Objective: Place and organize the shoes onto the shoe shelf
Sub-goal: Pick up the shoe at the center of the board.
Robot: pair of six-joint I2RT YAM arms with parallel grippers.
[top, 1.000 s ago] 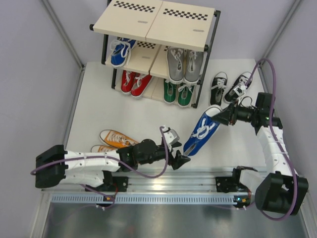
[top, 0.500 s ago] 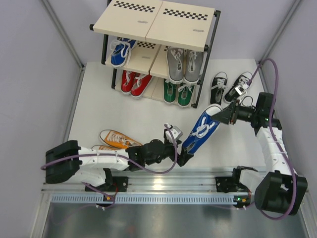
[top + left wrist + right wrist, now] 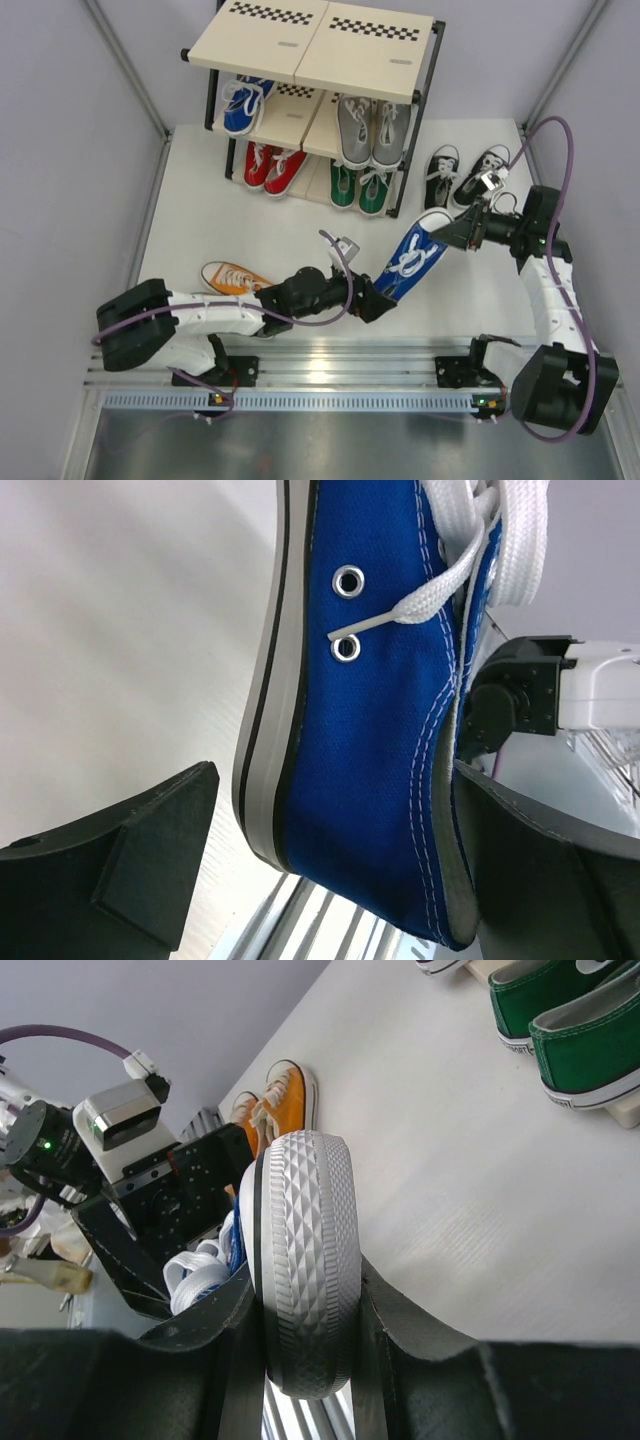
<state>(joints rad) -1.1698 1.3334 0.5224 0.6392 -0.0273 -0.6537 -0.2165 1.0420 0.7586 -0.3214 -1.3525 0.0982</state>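
Observation:
A blue sneaker (image 3: 410, 262) with white laces is tilted over the table in front of the shoe shelf (image 3: 315, 40). My right gripper (image 3: 452, 236) is shut on its white rubber toe (image 3: 300, 1230), with the jaws pressed on both sides. My left gripper (image 3: 378, 300) is open around its heel (image 3: 380, 730). There is a gap at one finger (image 3: 110, 880), and the other finger (image 3: 540, 880) is close against the heel collar. The shelf holds one blue shoe (image 3: 240, 105), a grey pair (image 3: 372, 130), a red pair (image 3: 270, 165) and a green pair (image 3: 358, 188).
A black pair (image 3: 440, 175) stands on the table right of the shelf, just behind my right arm. An orange shoe (image 3: 235, 277) lies at the left by my left arm, and orange shoes (image 3: 278, 1100) also show in the right wrist view. The metal rail runs along the near edge.
My left arm has moved right and forward, bringing its open jaws around the blue shoe's heel. The right gripper has kept hold of the toe, shifting slightly up.

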